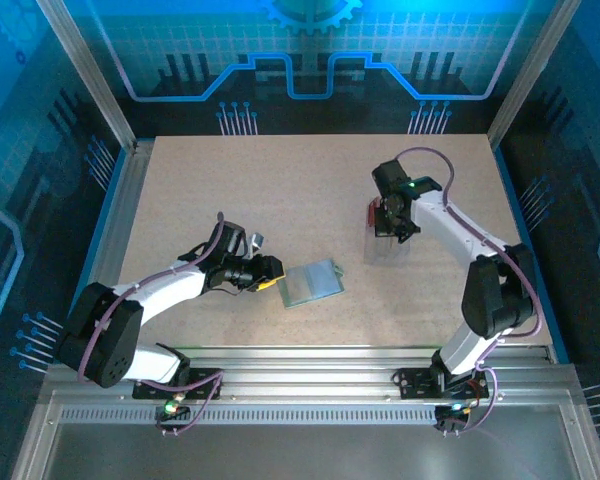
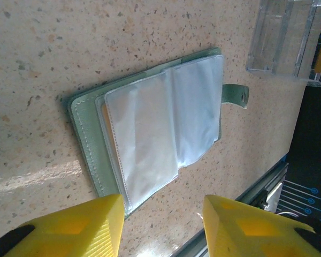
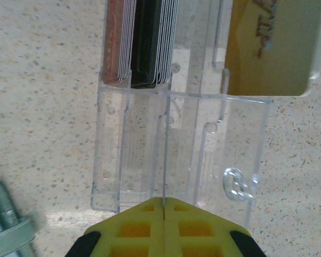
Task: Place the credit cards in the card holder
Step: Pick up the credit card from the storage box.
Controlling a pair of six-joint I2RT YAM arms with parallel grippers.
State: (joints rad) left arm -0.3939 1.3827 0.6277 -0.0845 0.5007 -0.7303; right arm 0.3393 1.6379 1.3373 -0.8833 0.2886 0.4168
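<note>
Two arms reach over the table [image 1: 230, 180] in the top view. The left arm stretches out low, and the left gripper [image 1: 269, 273] points right, just beside the left edge of the card holder [image 1: 311, 283], which lies open and flat near the middle of the table. The right arm bends up toward the far side, and the right gripper [image 1: 388, 226] points down over a clear rack [image 1: 378, 243], well apart from the card holder. In the left wrist view, the left gripper's yellow fingers [image 2: 80, 227] are spread wide with nothing between them. The card holder lies just in front, with its shiny see-through pockets facing up and its little strap [image 2: 235, 95] sticking out. In the right wrist view, the credit cards [image 3: 144, 43] stand on edge in the clear rack: a red one, a black one, and a gold one in another slot. The right gripper's fingers are pressed tight together, and a thin clear edge of the rack runs right up to them. It is hard to tell if they pinch it. The step in hand looks like getting one card out of the rack. To do it well, the right gripper should open a little, slide over just one card, squeeze softly, and lift straight up so the rack does not tip.
</note>
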